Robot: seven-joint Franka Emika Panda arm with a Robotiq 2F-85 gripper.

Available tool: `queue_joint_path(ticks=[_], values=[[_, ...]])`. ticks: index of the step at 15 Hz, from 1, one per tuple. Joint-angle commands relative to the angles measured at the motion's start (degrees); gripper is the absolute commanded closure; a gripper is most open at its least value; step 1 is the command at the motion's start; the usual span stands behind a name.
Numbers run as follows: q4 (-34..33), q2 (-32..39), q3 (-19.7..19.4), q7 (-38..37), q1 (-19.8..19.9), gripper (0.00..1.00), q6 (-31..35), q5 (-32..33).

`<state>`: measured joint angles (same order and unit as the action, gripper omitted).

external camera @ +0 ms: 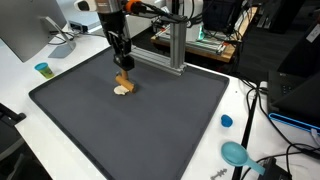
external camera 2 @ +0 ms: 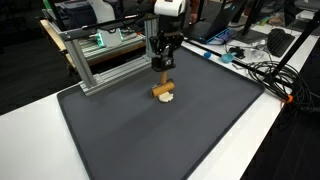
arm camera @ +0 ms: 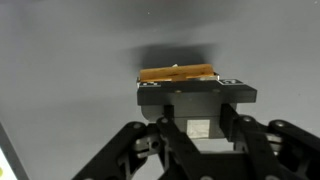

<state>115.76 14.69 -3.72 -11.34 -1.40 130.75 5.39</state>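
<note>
My gripper [external camera: 123,68] hangs over the far part of a dark grey mat [external camera: 150,125], pointing straight down. Its fingers are drawn together on the upright handle of an orange-brown mallet-like tool, its cylindrical head just above the mat and a small white piece [external camera: 122,91]. Both show in both exterior views, the gripper [external camera 2: 161,66] above the tool's head [external camera 2: 163,91]. In the wrist view the tool's orange edge [arm camera: 178,73] shows just beyond the black finger pads [arm camera: 195,95], which hide the rest of it.
An aluminium frame [external camera: 176,45] stands at the mat's far edge, close behind the gripper, and also shows in the exterior view from the opposite side [external camera 2: 85,60]. A teal cup [external camera: 42,70], a blue cap [external camera: 226,121], a teal round thing [external camera: 236,153] and cables [external camera 2: 262,70] lie on the white table around the mat.
</note>
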Motion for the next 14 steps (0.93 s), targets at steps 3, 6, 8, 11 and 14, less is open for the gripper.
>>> queue_joint_path(ticks=[3, 6, 8, 11, 14], values=[[0.0, 1.0, 0.0, -0.9, 0.2, 0.78, -4.3, 0.7], [0.3, -1.8, 0.3, 2.0, 1.1, 0.78, -4.0, -0.6], [1.4, -5.9, 0.5, 10.0, 2.3, 0.78, -3.0, 0.6], [-0.2, -10.4, 0.5, 20.6, 4.0, 0.78, -5.0, -0.3], [-4.5, -9.7, 0.9, 32.9, 5.0, 0.78, -6.5, -4.7]])
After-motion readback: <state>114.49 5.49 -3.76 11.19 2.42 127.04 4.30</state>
